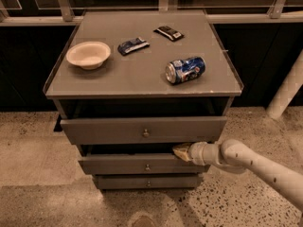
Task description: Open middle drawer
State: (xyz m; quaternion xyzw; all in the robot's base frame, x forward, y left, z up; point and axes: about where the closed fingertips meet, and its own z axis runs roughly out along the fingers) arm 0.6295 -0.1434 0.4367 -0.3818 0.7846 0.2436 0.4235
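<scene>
The grey cabinet has three drawers. The middle drawer has a flat grey front and a small round metal knob. Its front stands a little forward, with a dark gap above it. My gripper, tan-tipped on a white arm that comes in from the lower right, is at the drawer front's top edge. It is right of the knob and reaches into the gap under the top drawer, which is also pulled out slightly.
On the cabinet top lie a white bowl, a blue drink can on its side, a blue packet and a dark packet. The lowest drawer is shut. A white post stands at the right on the speckled floor.
</scene>
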